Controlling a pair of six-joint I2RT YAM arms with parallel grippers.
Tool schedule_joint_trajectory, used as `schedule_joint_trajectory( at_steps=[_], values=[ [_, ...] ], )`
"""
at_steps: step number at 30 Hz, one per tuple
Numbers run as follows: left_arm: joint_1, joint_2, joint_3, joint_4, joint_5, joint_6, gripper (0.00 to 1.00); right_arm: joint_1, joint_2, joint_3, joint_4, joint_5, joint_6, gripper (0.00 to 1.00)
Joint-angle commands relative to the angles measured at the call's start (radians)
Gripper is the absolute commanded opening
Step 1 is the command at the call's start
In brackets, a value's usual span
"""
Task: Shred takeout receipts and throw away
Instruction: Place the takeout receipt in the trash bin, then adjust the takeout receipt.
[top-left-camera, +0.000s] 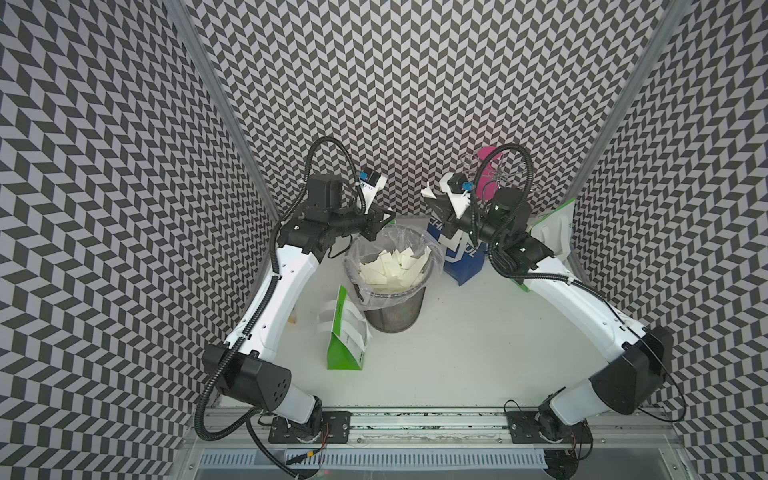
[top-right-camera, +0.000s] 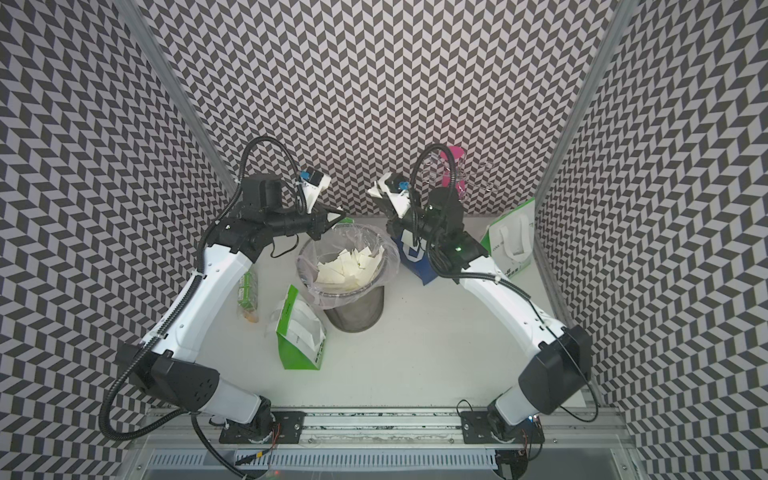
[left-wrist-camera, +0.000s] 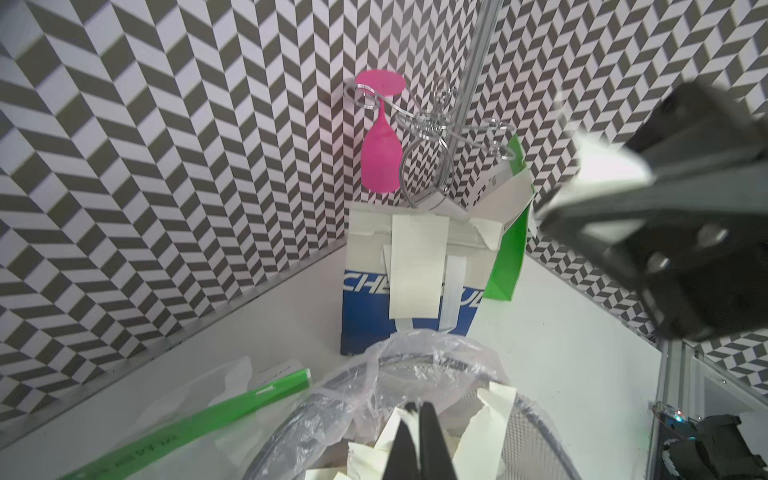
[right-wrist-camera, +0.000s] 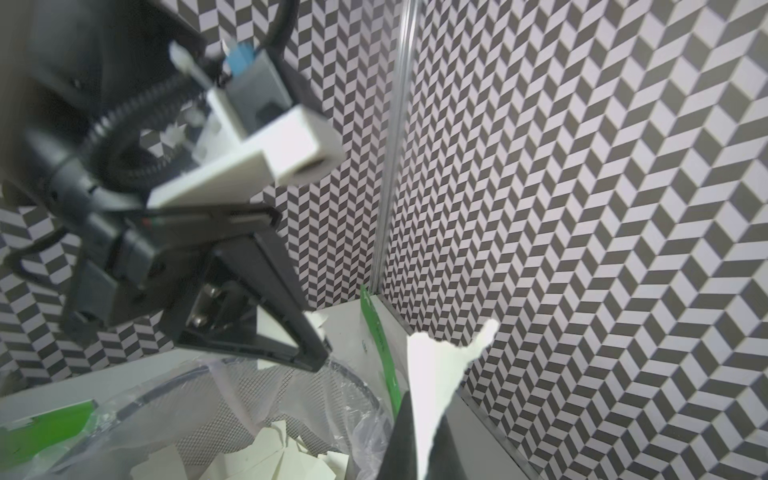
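A wire-mesh bin (top-left-camera: 395, 309) with a clear plastic liner stands mid-table and holds several torn white scraps of takeout receipts (top-left-camera: 388, 268). My left gripper (top-left-camera: 390, 215) hovers over the bin's far-left rim, shut on a small white receipt scrap (left-wrist-camera: 402, 415). My right gripper (top-left-camera: 432, 203) hangs above the bin's far-right side, shut on a larger jagged receipt scrap (right-wrist-camera: 436, 361). The two grippers face each other a short gap apart. An untorn receipt slip (left-wrist-camera: 417, 266) hangs on the front of the blue-and-white bag (left-wrist-camera: 365, 320).
A green-and-white bag (top-left-camera: 345, 336) lies on the table in front of the bin to its left. Another green-and-white bag (top-left-camera: 555, 232) stands at the right wall. A pink glass (left-wrist-camera: 380, 160) hangs on a wire rack (left-wrist-camera: 440, 124) in the back corner. A snack pack (top-right-camera: 248, 295) lies under the left arm.
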Motion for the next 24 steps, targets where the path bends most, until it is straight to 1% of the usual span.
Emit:
schedule_joint_trajectory(
  at_steps=[1, 2, 5, 7, 8, 11, 13, 15, 18, 21, 24],
  values=[
    [-0.009, -0.005, -0.048, -0.027, 0.045, 0.036, 0.0, -0.002, -0.023, -0.021, 0.091, -0.092, 0.101, 0.0],
    [-0.011, -0.009, -0.063, -0.013, 0.069, 0.035, 0.03, -0.004, -0.018, -0.027, 0.108, -0.139, 0.148, 0.0],
    [-0.014, -0.009, -0.069, 0.001, 0.095, 0.039, 0.25, -0.002, -0.016, -0.087, 0.264, -0.261, 0.352, 0.0],
    [-0.014, -0.016, -0.076, 0.018, 0.1, 0.049, 0.35, -0.001, -0.013, -0.121, 0.372, -0.306, 0.482, 0.0],
    [-0.014, -0.022, -0.086, 0.034, 0.11, 0.052, 0.42, -0.001, -0.012, -0.137, 0.425, -0.318, 0.547, 0.0],
    [-0.014, -0.058, -0.139, 0.128, 0.16, 0.036, 0.56, 0.004, -0.012, -0.179, 0.558, -0.313, 0.713, 0.0],
    [-0.014, -0.093, -0.201, 0.235, 0.212, 0.006, 0.6, 0.008, -0.01, -0.201, 0.638, -0.297, 0.813, 0.0],
    [-0.016, -0.134, -0.272, 0.37, 0.266, -0.052, 0.65, 0.018, -0.009, -0.228, 0.72, -0.27, 0.916, 0.0],
    [-0.03, -0.173, -0.349, 0.545, 0.321, -0.117, 0.68, 0.037, 0.0, -0.25, 0.818, -0.249, 1.033, 0.0],
    [-0.048, -0.165, -0.355, 0.622, 0.347, -0.157, 0.68, 0.053, 0.02, -0.258, 0.894, -0.247, 1.126, 0.0],
    [-0.076, -0.146, -0.339, 0.664, 0.359, -0.173, 0.68, 0.067, 0.034, -0.261, 0.935, -0.251, 1.164, 0.0]
  ],
)
